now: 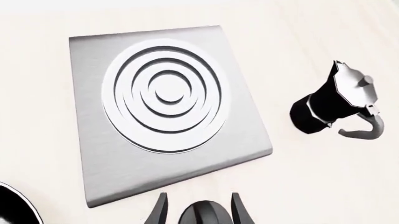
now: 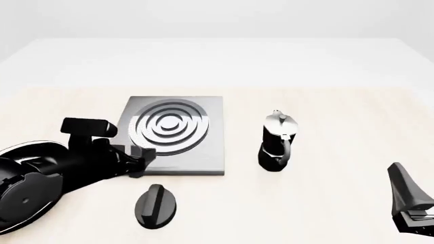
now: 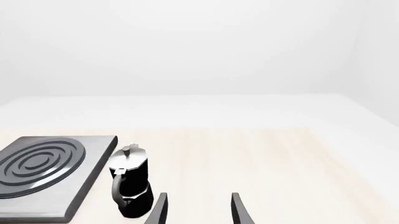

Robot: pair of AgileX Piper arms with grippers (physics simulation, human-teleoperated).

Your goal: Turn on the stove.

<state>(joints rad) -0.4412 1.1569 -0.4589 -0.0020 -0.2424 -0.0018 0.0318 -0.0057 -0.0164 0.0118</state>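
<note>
The stove (image 2: 178,133) is a flat grey slab with silver ring burners, left of the table's centre; it fills the left wrist view (image 1: 165,109). Its separate black ridged knob (image 2: 156,205) lies on the table in front of the slab. My left gripper (image 2: 142,156) hovers open near the slab's front left corner, above and behind the knob. In the left wrist view the knob (image 1: 203,215) shows between the spread fingers (image 1: 160,211), with no contact seen. My right gripper (image 2: 405,185) is open at the table's near right, holding nothing (image 3: 198,198).
A black-and-silver moka pot (image 2: 277,140) stands upright just right of the stove, also in the right wrist view (image 3: 131,186). A black frying pan (image 2: 17,213) lies at the near left, partly under my left arm.
</note>
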